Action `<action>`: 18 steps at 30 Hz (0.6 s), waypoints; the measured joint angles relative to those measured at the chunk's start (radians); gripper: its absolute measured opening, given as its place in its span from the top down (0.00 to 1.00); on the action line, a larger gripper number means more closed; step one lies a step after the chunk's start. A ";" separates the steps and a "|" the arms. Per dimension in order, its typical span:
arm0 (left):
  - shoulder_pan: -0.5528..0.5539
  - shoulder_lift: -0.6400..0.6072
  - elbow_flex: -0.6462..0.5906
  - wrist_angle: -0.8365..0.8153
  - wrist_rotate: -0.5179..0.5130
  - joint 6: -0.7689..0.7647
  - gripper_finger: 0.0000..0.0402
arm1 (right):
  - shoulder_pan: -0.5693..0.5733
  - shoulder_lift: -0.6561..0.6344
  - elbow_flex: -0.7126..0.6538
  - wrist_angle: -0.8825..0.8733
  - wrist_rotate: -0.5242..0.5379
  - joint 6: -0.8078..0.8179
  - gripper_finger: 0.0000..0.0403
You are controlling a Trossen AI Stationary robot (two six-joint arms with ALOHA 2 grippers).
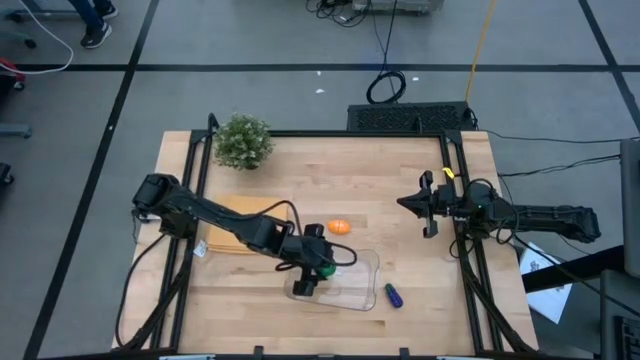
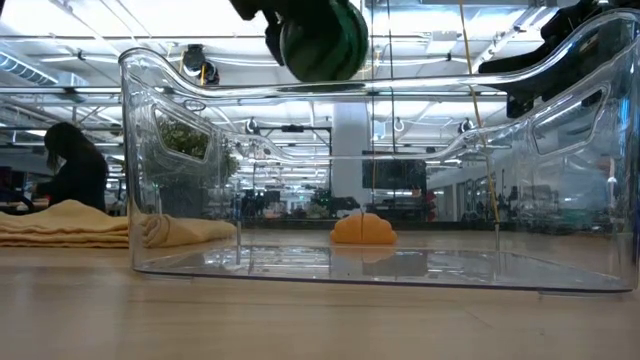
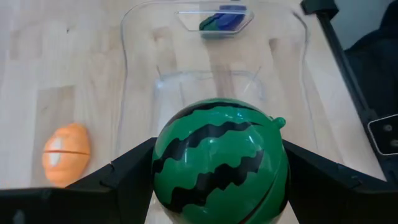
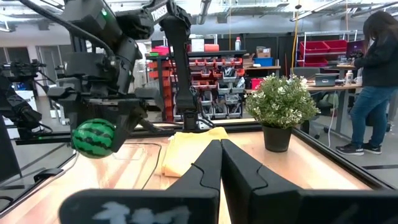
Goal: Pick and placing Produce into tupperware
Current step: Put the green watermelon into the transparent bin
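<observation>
The green striped ball (image 3: 221, 162) is in my left gripper (image 1: 316, 270), over the left end of the clear tupperware (image 1: 345, 283). In the low view the ball (image 2: 322, 40) hangs above the tupperware's rim (image 2: 380, 90). The orange oval (image 1: 340, 227) lies on the table just beyond the tupperware's far side. The blue-purple piece (image 1: 393, 296) lies on the table by its right end. My right gripper (image 1: 412, 205) is shut and empty above the table's right part, and its shut fingers show in the right wrist view (image 4: 221, 163). My left gripper pinches the green striped ball between its two fingers (image 3: 127, 177), one on each side at the ball's widest part (image 3: 163, 163). The fingers come slanting down from the table's left. The ball is lifted clear, above the tupperware's open top.
A potted plant (image 1: 243, 142) stands at the far left corner. A tan folded cloth (image 1: 240, 225) lies left of the tupperware under my left arm. Black frame rails (image 1: 462, 200) run along the table's sides. A person (image 4: 373, 81) stands beyond the table.
</observation>
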 joint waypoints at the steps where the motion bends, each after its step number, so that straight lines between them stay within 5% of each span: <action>1: 0.001 0.009 0.018 -0.035 -0.002 -0.007 0.26 | 0.000 0.000 0.000 0.000 0.000 0.000 1.00; 18: 0.001 0.249 0.321 -0.419 -0.015 -0.026 0.26 | 0.000 0.023 0.000 0.007 0.000 0.000 1.00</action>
